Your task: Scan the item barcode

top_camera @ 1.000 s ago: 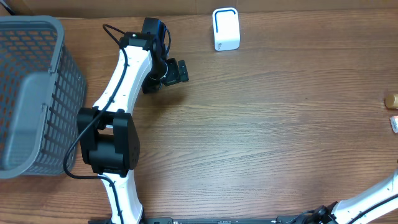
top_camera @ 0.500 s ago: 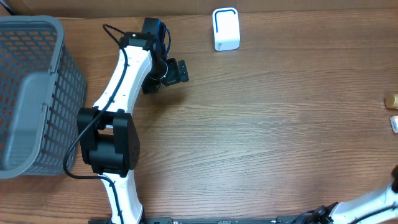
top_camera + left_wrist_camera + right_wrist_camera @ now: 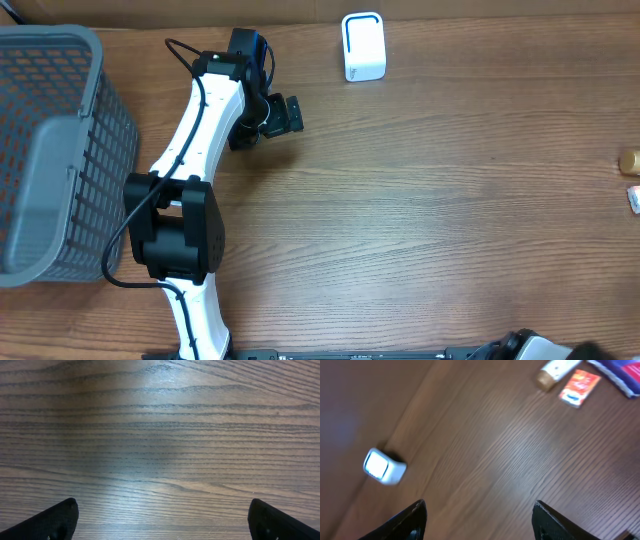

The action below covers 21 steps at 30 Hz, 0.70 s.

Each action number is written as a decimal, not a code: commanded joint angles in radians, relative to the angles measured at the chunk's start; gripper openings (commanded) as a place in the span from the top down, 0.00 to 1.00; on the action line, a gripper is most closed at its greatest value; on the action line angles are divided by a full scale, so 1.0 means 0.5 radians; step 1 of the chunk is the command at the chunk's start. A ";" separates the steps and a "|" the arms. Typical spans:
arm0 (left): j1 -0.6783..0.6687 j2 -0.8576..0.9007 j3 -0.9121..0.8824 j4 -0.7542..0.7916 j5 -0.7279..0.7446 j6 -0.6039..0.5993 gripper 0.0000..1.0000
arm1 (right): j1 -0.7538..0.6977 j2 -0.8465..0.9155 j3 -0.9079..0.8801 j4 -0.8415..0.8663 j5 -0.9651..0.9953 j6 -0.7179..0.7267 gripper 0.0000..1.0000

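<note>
Grippers, both slack. The left gripper (image 3: 162, 516) was fully released: its two fingertips (image 3: 57, 519) sat at the bottom corners of the wrist view, with only bare table (image 3: 160, 435) grain between and ahead of them. It held nothing.

The right gripper (image 3: 480, 519) was also released. Its fingers (image 3: 410, 521) stood well apart over open wood and gripped nothing. That wrist view was blurred, so I logged fine detail as unreadable.

Positions relative to the right gripper:
- White scanner (image 3: 384, 466): ahead of the tips and off to the left, well apart.
- Tube (image 3: 555, 371) with a brown cap: ahead and to the right, well apart.
- Red packet (image 3: 580, 387): just beside the tube.
- Blue pack (image 3: 620, 375): beyond the packet, cut off by the frame edge.

I could not tell which of the three was the item to scan, and I could not make out a barcode.

From overhead, the scanner stood near the left gripper, beyond it and a little to its right, not touching. The grey basket (image 3: 60, 42) sat well apart on that gripper's left. The right gripper itself was outside the overhead view.
</note>
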 commanded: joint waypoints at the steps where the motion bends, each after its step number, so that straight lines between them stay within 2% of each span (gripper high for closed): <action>1: 0.008 0.012 0.015 -0.001 -0.013 -0.020 0.00 | 0.160 -0.236 0.012 -0.055 -0.017 -0.090 0.32; 6: 0.008 0.012 0.015 -0.001 -0.013 -0.020 0.00 | 0.364 -0.546 -0.069 -0.058 -0.018 -0.074 0.31; 7: 0.008 0.012 0.015 -0.001 -0.013 -0.020 0.00 | 0.386 -0.626 -0.105 -0.058 -0.018 -0.074 0.27; 8: 0.008 0.012 0.015 -0.001 -0.013 -0.020 0.00 | 0.394 -0.685 -0.140 -0.058 -0.018 -0.073 0.18; 11: 0.008 0.012 0.015 -0.001 -0.013 -0.020 0.00 | 0.397 -0.849 -0.276 -0.058 -0.038 -0.076 0.00; 17: 0.008 0.012 0.015 -0.001 -0.013 -0.020 0.00 | 0.397 -1.167 -0.758 -0.058 -0.063 -0.075 0.00; 21: 0.008 0.012 0.015 -0.001 -0.013 -0.020 0.00 | 0.397 -1.218 -0.973 -0.058 -0.065 -0.074 0.00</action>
